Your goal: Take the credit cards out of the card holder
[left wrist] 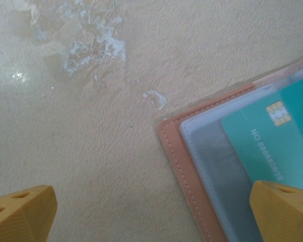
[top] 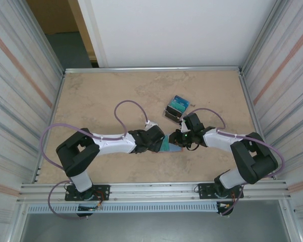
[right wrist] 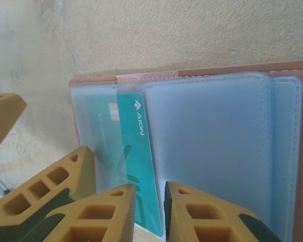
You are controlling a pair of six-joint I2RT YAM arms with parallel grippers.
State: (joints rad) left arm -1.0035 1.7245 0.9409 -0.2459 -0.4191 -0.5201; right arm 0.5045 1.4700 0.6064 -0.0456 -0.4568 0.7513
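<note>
- Tan table [top: 101,96] bare on either side of the two pincers, with room to lay cards down to left or right of them.
- Left gripper [left wrist: 151,217] spread as wide as can be, nothing between its fingers. One fingertip [left wrist: 285,209] over the wallet's corner, the other over bare table. Judged a hold-down, meant to stop the wallet trailing after a pulled card; actual contact not to be told.
- Right gripper [top: 178,142] tip to tip with the left one at mid-table. Jaws nearly together, only a slim gap left. Cannot tell whether the pads bite what lies in that gap or merely flank it.
- Beyond the right pincer, on its far side and apart from it: a clear box [top: 175,107] with a blue-teal top, no part of the present grip.
- Directly beneath both pincers: the card holder [right wrist: 217,146], laid open and flat, pink border outward and clear sleeves up, probably so that a card can slide out sideways.
- In the right pincer's gap: the short end of a teal credit card [right wrist: 136,166], partly out of its frosted sleeve, chip end deeper in. Judged mid-extraction, no card yet free.
</note>
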